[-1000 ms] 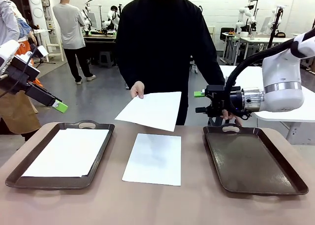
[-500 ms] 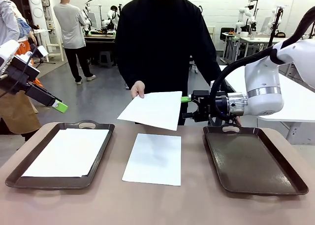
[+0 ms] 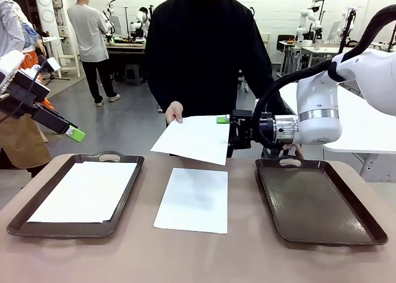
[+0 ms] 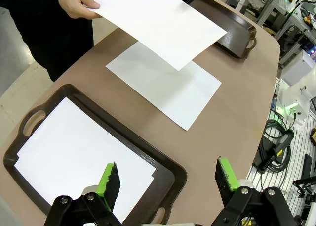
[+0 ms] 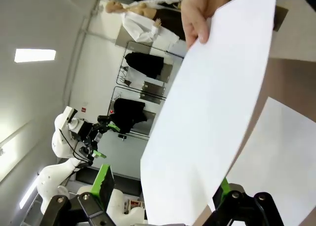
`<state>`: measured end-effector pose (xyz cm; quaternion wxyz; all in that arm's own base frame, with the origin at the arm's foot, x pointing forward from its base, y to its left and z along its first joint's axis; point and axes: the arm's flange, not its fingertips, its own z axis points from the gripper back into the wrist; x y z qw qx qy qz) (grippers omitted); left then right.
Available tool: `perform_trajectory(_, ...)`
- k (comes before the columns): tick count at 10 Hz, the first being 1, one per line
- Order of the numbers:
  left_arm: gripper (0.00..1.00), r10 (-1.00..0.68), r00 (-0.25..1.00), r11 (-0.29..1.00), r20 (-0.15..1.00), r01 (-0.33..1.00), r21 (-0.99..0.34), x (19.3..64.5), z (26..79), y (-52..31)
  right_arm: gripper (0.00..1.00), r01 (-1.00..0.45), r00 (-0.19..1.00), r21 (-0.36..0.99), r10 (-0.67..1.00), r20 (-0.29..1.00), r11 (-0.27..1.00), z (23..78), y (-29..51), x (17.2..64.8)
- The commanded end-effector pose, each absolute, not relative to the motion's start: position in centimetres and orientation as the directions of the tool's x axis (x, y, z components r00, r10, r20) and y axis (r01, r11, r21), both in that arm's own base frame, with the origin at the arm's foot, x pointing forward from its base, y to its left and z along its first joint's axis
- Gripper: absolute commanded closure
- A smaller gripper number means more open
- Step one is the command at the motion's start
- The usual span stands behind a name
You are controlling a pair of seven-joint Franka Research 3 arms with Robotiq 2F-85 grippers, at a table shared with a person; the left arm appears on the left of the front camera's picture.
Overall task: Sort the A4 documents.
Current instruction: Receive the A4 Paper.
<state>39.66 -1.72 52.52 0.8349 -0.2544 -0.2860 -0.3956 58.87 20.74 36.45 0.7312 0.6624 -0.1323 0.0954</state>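
Observation:
The person's hand [image 3: 173, 113] holds one of the A4 documents [image 3: 195, 137] out above the table's far edge. My right gripper [image 3: 226, 134] stands open at that sheet's right edge, one green pad above it and one below. In the right wrist view the held sheet [image 5: 217, 102] runs in between the fingers of the right gripper [image 5: 163, 186], gripped at its far corner by the hand [image 5: 202, 13]. A second sheet [image 3: 193, 199] lies flat mid-table. A third sheet [image 3: 83, 190] lies in the left tray [image 3: 133, 171]. My left gripper [image 4: 168, 179] hangs open above that tray's corner.
The right tray [image 3: 315, 199] is dark brown and holds nothing. The person stands at the far side, the other hand behind my right arm. In the front view my left gripper [image 3: 73, 133] sits high at the left, off the table. Cables [image 4: 276, 147] lie on the ribbed metal platform.
My right arm has swung left from above the right tray's handle to the held sheet, whose right edge now lies between its fingers. The left arm has not moved.

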Motion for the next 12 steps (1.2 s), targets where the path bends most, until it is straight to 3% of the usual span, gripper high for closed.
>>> perform_trajectory(1,0.0,-0.507,0.512,0.544,0.693,0.814,-0.204,39.7,52.4,-1.7,0.0,-0.31,0.945,0.948,-0.082,0.315,0.071,35.7,21.3,59.9)
perform_trajectory(7,0.0,-0.507,0.512,0.544,0.693,0.814,-0.204,39.7,52.4,-1.7,0.04,-0.226,0.971,0.974,-0.076,0.227,0.026,33.4,21.0,59.6)
perform_trajectory(12,0.0,-0.507,0.512,0.544,0.693,0.814,-0.204,39.7,52.4,-1.7,0.47,-0.218,0.974,0.976,-0.062,0.219,0.02,32.8,21.0,59.7)
